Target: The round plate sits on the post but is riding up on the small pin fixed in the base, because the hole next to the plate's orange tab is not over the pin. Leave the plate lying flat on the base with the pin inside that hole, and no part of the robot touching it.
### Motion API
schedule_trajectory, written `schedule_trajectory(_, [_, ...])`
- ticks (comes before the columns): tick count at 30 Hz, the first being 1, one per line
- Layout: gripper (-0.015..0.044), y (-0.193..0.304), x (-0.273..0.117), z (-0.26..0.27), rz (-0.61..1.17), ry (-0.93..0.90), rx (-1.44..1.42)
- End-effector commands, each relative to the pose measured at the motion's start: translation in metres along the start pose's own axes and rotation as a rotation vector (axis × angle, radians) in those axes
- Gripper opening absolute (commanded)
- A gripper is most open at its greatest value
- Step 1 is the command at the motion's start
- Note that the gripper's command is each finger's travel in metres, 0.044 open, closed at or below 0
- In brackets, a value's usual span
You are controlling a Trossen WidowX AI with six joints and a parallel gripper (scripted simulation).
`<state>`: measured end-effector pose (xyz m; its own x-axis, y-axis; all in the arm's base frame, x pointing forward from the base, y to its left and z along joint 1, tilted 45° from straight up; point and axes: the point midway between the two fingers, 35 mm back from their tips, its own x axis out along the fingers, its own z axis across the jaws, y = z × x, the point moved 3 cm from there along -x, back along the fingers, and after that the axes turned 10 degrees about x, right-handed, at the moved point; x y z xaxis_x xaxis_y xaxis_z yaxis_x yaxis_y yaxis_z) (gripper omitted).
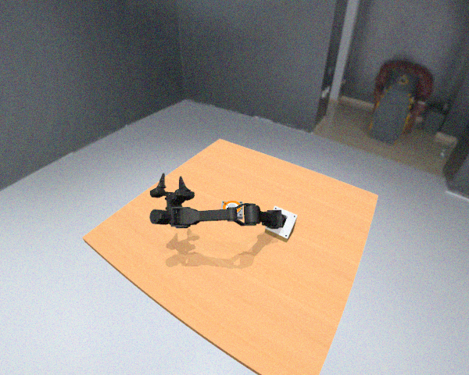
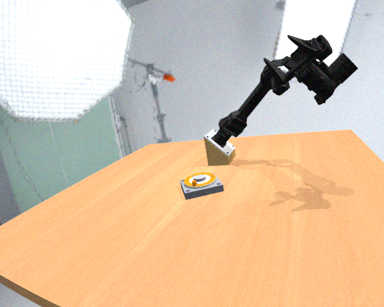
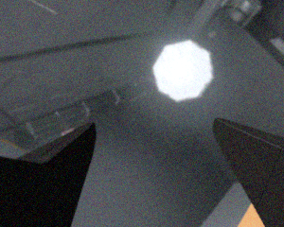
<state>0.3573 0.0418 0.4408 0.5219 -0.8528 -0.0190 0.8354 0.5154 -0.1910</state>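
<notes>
The tool [image 2: 286, 49], a black two-fingered claw at the end of a black arm [image 2: 251, 99], hangs high above the bench [image 2: 218, 247] with its fingers spread wide and nothing between them. Through the wrist camera the two dark fingertips frame only grey wall and a bright lamp [image 3: 183, 70]. The arm rises at a slant from a white mount [image 2: 215, 145] near the far edge of the bench. Just in front of that mount, toward the near edge, sits a small grey square base [image 2: 202, 190]. On it lies the round plate [image 2: 202, 179], orange-rimmed with a pale centre and a small orange tab [image 2: 194, 181] on its near side. Whether the plate tilts is too small to tell. The tool is well apart from the plate.
</notes>
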Motion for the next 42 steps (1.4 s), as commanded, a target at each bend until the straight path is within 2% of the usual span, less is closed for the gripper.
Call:
schedule_trajectory(1, [0.0374, 0.003, 0.002, -0.002, 0.01, 0.002, -0.024])
schedule_trajectory(5, [0.0269, 0.05, 0.042, -0.058, 0.229, 0.074, -0.508])
schedule_trajectory(10, [0.0137, 0.074, 0.069, -0.114, 0.437, 0.156, -0.855])
schedule_trajectory(15, [0.0006, 0.085, 0.099, -0.229, 0.945, 0.329, -1.33])
schedule_trajectory(16, [0.0, 0.082, 0.1, -0.25, 1.063, 0.359, -1.386])
schedule_trajectory(18, [0.0, 0.08, 0.101, -0.264, 1.146, 0.377, -1.415])
schedule_trajectory(21, [0.0, 0.064, 0.096, -0.317, 1.524, 0.428, -1.452])
schedule_trajectory(24, [0.0, 0.043, 0.083, -0.356, 1.915, 0.414, -1.322])
schedule_trajectory(26, [0.0, 0.039, 0.08, -0.361, 1.983, 0.402, -1.278])
schedule_trajectory(29, [0.0, 0.023, 0.067, -0.376, 2.228, 0.308, -1.016])
schedule_trajectory(32, [0.0, 0.016, 0.063, -0.379, 2.306, 0.241, -0.857])
schedule_trajectory(42, [0.0, 0.026, 0.051, -0.389, 2.306, 0.241, -0.857])
